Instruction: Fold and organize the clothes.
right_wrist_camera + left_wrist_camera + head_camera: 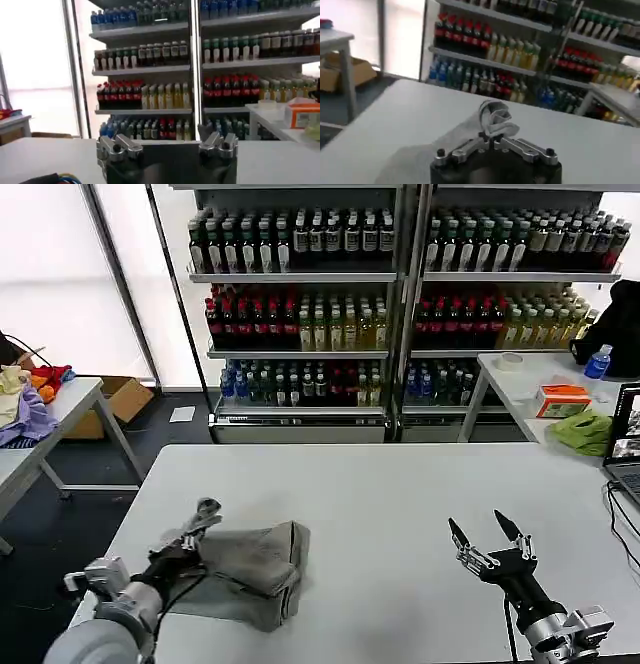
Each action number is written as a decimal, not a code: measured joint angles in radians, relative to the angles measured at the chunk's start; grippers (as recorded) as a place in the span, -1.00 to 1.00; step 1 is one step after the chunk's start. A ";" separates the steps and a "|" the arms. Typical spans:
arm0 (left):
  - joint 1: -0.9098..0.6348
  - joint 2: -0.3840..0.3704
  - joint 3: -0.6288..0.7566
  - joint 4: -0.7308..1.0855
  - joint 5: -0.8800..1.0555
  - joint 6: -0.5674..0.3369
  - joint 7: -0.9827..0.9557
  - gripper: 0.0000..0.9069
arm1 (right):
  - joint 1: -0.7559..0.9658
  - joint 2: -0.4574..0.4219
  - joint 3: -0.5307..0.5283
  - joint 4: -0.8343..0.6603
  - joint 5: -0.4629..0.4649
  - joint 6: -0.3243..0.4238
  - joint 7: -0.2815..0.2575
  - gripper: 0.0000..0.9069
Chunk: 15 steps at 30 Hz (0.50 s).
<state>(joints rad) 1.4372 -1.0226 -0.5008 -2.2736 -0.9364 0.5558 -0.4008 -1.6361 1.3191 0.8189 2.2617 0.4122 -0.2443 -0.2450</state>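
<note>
Grey knit shirt (255, 569), folded on the white tabletop (400, 504), is pinched at one edge by the left tool (205, 514), while the right tool (485, 534) is held wide, well apart.

The shirt (255, 569) is soft grey knit cloth, matt and wrinkly. It lies on a smooth white table (400, 494) with a dull finish. The left gripper (205, 514) has shiny bare metal fingers — so does the right gripper (485, 534), at about four o'clock, with black tips. The bottles (300, 324) at twelve o'clock look glossy.
</note>
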 measured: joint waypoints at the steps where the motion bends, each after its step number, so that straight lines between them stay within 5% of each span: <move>1: -0.008 -0.006 0.019 0.000 0.000 0.001 -0.002 -0.96 | -0.002 0.001 -0.001 0.000 -0.001 0.000 0.000 1.00; 9: -0.057 -0.034 0.145 0.007 -0.010 0.011 -0.005 -0.96 | -0.005 0.004 -0.003 0.010 -0.003 -0.008 -0.001 1.00; 11: -0.066 -0.038 0.171 0.014 -0.012 0.013 -0.002 0.20 | -0.005 0.006 -0.003 0.011 -0.003 -0.008 -0.001 1.00; 12: -0.072 -0.041 0.185 0.019 -0.012 0.013 0.000 1.00 | -0.006 0.007 -0.003 0.012 -0.003 -0.009 -0.001 1.00; 15: -0.085 -0.054 0.224 0.039 -0.006 0.015 0.010 1.00 | -0.007 0.007 -0.001 0.015 -0.002 -0.010 -0.002 1.00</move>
<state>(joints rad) 1.3525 -1.0764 -0.2767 -2.2347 -0.9423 0.5708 -0.3905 -1.6427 1.3260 0.8183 2.2766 0.4100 -0.2545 -0.2468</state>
